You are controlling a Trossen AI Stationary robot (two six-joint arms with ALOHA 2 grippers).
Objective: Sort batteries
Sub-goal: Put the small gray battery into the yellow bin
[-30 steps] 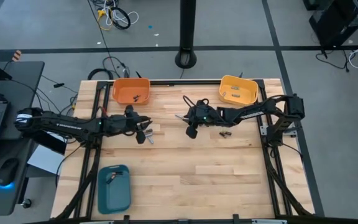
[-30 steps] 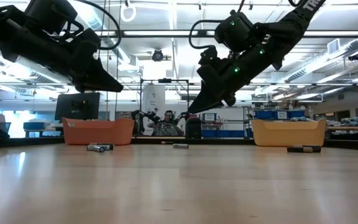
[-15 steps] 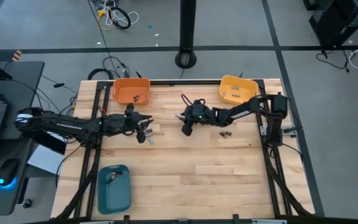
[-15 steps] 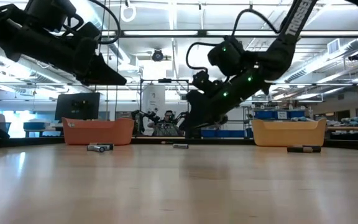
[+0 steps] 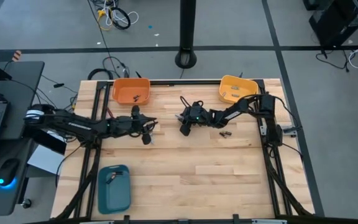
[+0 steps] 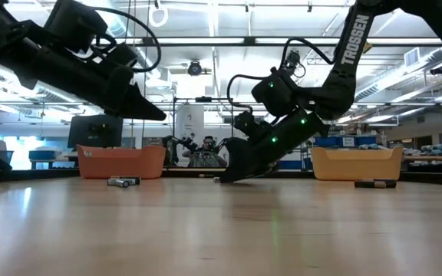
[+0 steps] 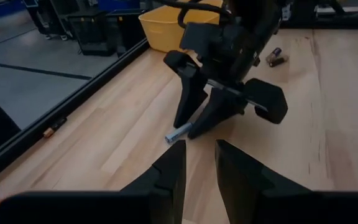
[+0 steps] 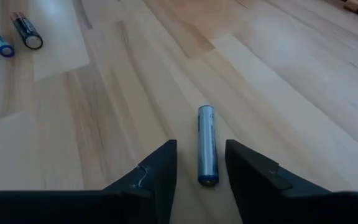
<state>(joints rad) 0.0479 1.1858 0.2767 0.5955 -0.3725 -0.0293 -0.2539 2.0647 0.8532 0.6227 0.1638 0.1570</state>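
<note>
Right tool, fingers parted and empty, straddles a silver battery lying near the surface's far edge; it should close squarely at mid-length, while the left tool waits part-open nearby.

The one legible text is the white brand word "TROSSEN", printed lengthwise in capitals on the dark, slanted upper link of the right robot arm in the low view. No other lettering, label or number can be read.
</note>
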